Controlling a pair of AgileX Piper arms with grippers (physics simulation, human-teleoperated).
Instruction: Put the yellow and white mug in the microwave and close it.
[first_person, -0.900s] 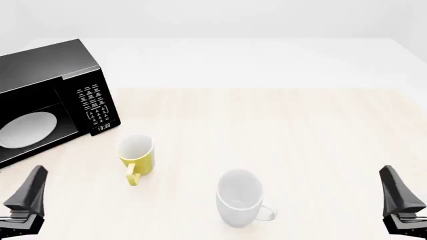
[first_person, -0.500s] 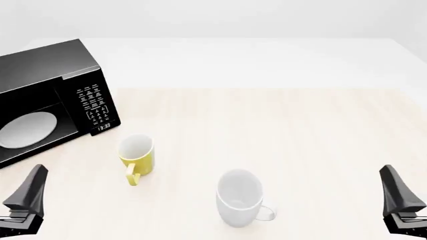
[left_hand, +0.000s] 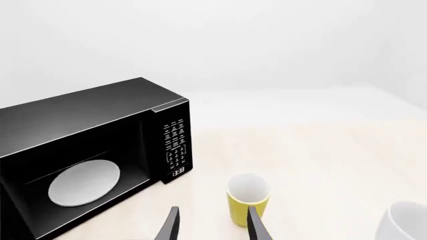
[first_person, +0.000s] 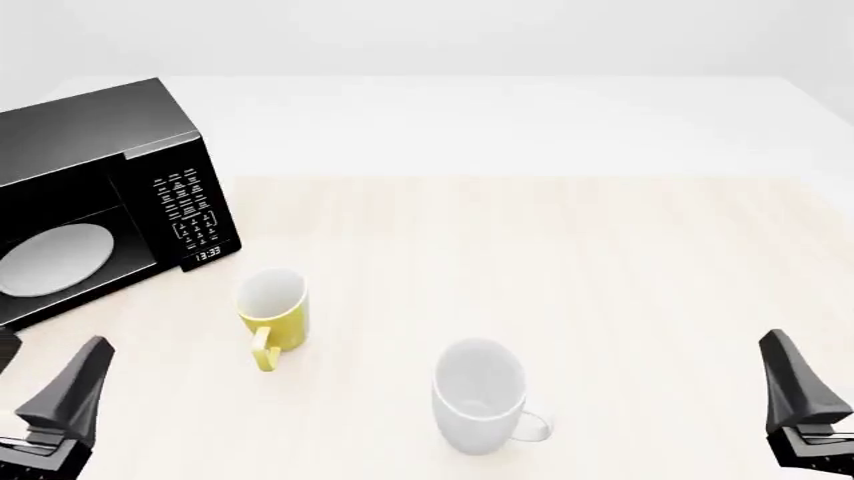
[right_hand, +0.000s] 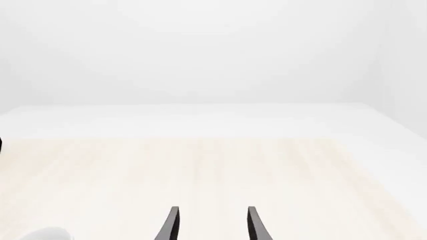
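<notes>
Front view shows the yellow and white mug (first_person: 274, 312) standing upright on the light wood tabletop (first_person: 601, 270), its opening facing up and its yellow handle turned toward the arms' side. Just behind it and to the left sits the microwave (first_person: 100, 200), black, with its door open so that the white round plate (first_person: 54, 258) inside is in plain sight; its keypad (first_person: 187, 212) and small lit display face the mug. The two are near each other but apart. A larger white mug (first_person: 481, 395) stands upright nearer the arms and to the right of the yellow one, its handle toward the right.

The left gripper (first_person: 60, 410) hangs low at the near left corner, in front of the microwave and well short of the yellow mug. In the left wrist view its fingers (left_hand: 171, 227) are spread apart with nothing between them, and the yellow mug lies just beyond their tips. The right gripper (first_person: 801, 410) hovers at the near right corner, well apart from both mugs; the right wrist view shows its fingers (right_hand: 172, 225) likewise parted and empty over bare tabletop.
</notes>
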